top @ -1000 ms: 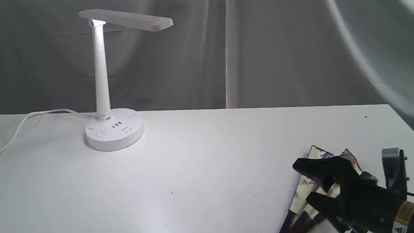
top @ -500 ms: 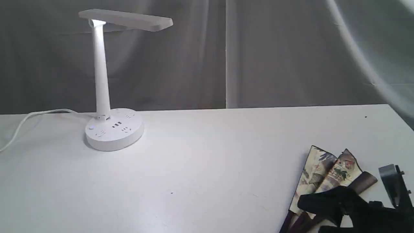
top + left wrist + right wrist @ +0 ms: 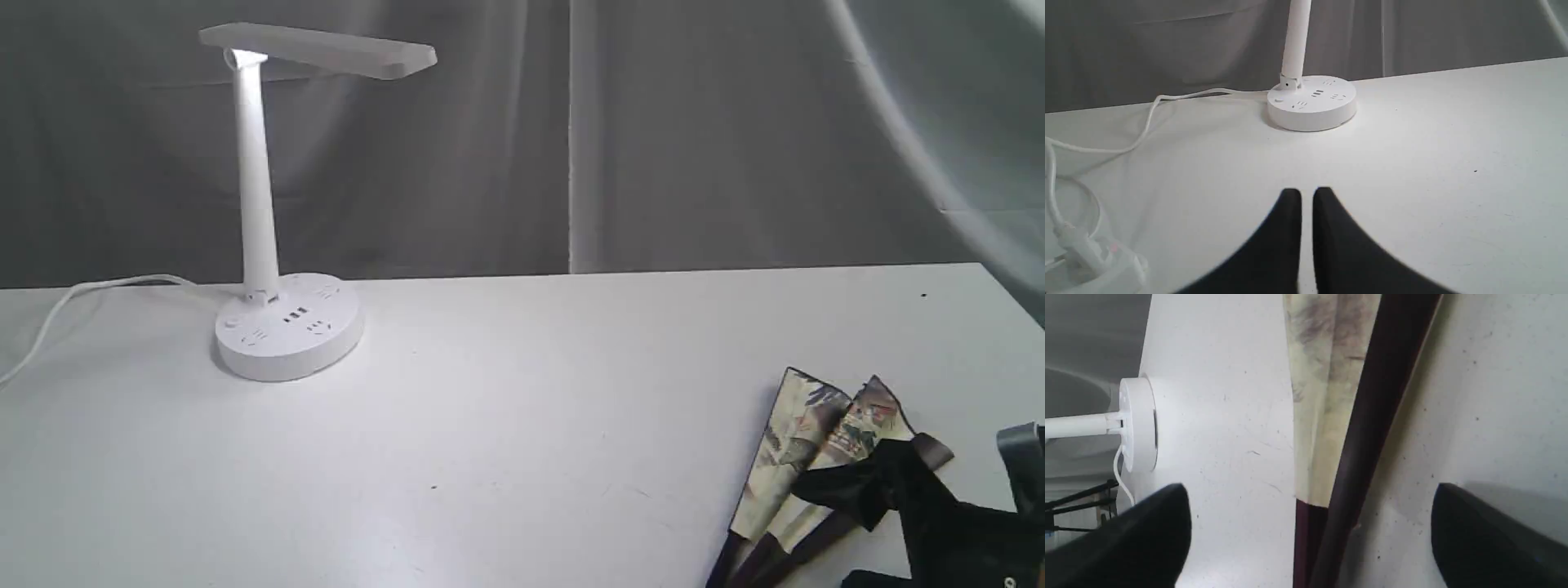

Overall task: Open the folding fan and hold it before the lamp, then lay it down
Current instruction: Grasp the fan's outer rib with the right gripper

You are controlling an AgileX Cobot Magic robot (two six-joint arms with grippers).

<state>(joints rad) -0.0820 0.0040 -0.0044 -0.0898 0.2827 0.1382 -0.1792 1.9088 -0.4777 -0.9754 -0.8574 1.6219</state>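
Lamp (image 3: pixel 257 204), cord (image 3: pixel 82 287); folding fan (image 3: pixel 796 441) well apart

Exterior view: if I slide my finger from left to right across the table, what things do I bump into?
cord → lamp → fan

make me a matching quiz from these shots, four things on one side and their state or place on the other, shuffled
1 folding fan
2 lamp
3 left gripper
4 right gripper

a shut, holding nothing
b lying partly spread on the table
c open, a finger on each side of the fan
d standing upright on its round base

Pairs: 1-b, 2-d, 3-a, 4-c
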